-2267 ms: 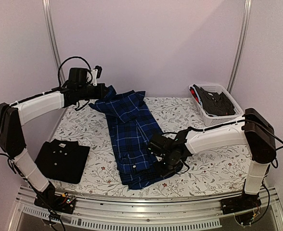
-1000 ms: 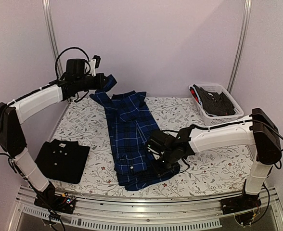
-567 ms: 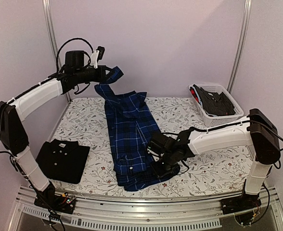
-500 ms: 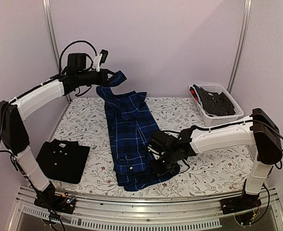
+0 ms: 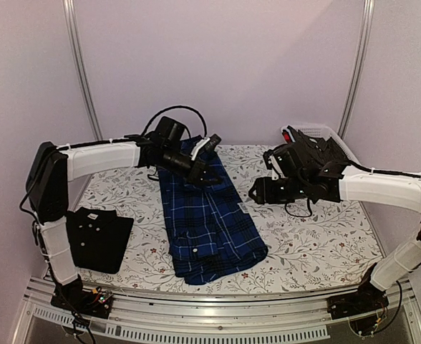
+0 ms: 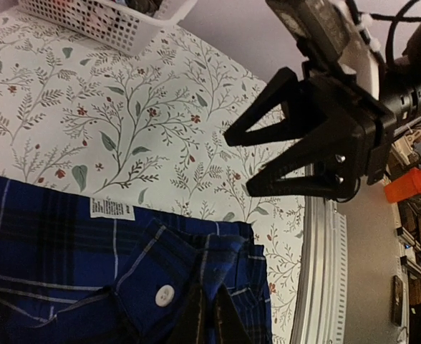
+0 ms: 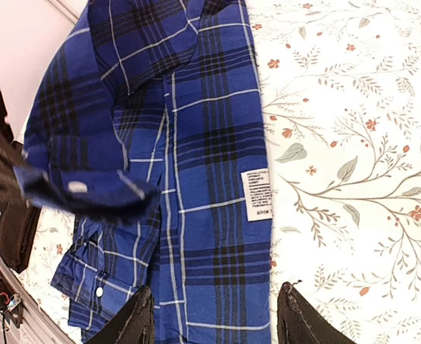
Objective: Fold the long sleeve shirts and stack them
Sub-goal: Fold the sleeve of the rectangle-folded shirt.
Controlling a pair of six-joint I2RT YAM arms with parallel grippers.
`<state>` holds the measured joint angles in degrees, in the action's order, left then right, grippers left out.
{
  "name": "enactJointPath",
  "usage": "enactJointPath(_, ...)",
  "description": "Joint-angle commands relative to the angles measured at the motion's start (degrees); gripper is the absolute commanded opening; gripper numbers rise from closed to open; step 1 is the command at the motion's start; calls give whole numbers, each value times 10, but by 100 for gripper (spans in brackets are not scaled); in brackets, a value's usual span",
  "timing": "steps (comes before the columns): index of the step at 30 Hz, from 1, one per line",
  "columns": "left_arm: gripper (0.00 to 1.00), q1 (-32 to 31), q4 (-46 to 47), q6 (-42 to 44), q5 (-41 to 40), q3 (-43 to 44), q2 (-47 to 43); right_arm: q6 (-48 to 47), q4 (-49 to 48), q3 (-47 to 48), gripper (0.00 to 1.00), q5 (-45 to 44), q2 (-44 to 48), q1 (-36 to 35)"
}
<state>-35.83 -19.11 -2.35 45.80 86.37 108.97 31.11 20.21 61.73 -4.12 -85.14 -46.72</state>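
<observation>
The left gripper (image 5: 209, 175) is closed, its fingertips pinching a cuff (image 6: 175, 279) of the blue plaid shirt (image 5: 207, 222). It holds that cuff a little above the rest of the cloth, over the far half of the shirt. A white button (image 6: 165, 294) sits on the cuff just beside the fingertips. In the left wrist view a white care label (image 6: 112, 208) is sewn along the shirt's edge, its print too small to read.

The right gripper (image 5: 257, 192) hovers just off the shirt's right side, over the bare table (image 5: 325, 244). Its jaws are spread in a wide V with nothing between them. From its own camera the two fingers (image 7: 135, 322) frame the shirt's edge and the floral tablecloth. The same label (image 7: 256, 193) shows several lines of small dark print that cannot be made out.

The plaid shirt lies as a long folded strip down the middle of the table, from near the far edge to the near edge. The black shirt (image 5: 92, 236), folded into a square with small white buttons up its front, lies at the near left corner, well apart from the plaid one. A white lattice basket (image 5: 312, 175) holding dark garments (image 5: 325, 154) stands at the far right corner.
</observation>
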Motion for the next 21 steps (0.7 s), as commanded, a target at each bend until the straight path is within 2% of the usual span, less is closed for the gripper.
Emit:
enactJointPath(1,7,-44,-48,35,14,7,34,5,-68,-31,58,32,-5,22)
enactJointPath(4,15,-59,-69,44,-1,19,49,-1,-78,-29,58,35,-29,29)
enactJointPath(7,44,-59,-42,26,-27,1,28,-9,-84,-26,58,59,-55,29)
enactJointPath(11,58,-44,40,-34,-86,-53,-32,-16,-88,-16,58,90,-86,29)
enactJointPath(13,59,-24,84,-76,-108,-93,-62,-21,-85,-8,52,108,-101,28)
enactJointPath(15,58,5,122,-130,-163,-124,-90,-29,-79,4,48,120,-120,23)
enactJointPath(19,56,54,122,-191,-240,-158,-108,-47,-65,27,46,128,-151,5)
enactJointPath(21,55,78,119,-217,-252,-174,-108,-55,-61,39,44,127,-172,0)
